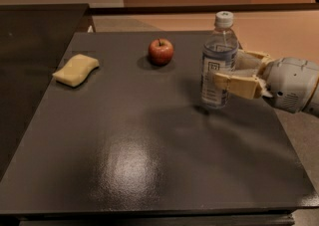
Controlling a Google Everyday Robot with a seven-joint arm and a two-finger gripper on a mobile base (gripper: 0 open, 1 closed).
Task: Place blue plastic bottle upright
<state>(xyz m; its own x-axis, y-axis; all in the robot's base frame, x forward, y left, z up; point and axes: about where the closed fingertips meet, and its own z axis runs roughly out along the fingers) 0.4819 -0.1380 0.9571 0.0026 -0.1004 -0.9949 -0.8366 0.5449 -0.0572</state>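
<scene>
My gripper point(228, 68) sits right of the apple point(161, 51), jaws clamped at label height on the blue plastic bottle point(218, 46), which is held upright just above the tabletop point(149, 160) there: clear bluish body, white screw cap, white-and-blue label.

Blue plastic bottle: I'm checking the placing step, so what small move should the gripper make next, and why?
Probably lower the bottle a little more until its base rests on the table, then release. The blue plastic bottle is upright, cap on top, its base seemingly still just above the table, while the gripper, reaching in from the right, is clamped across its label.
</scene>
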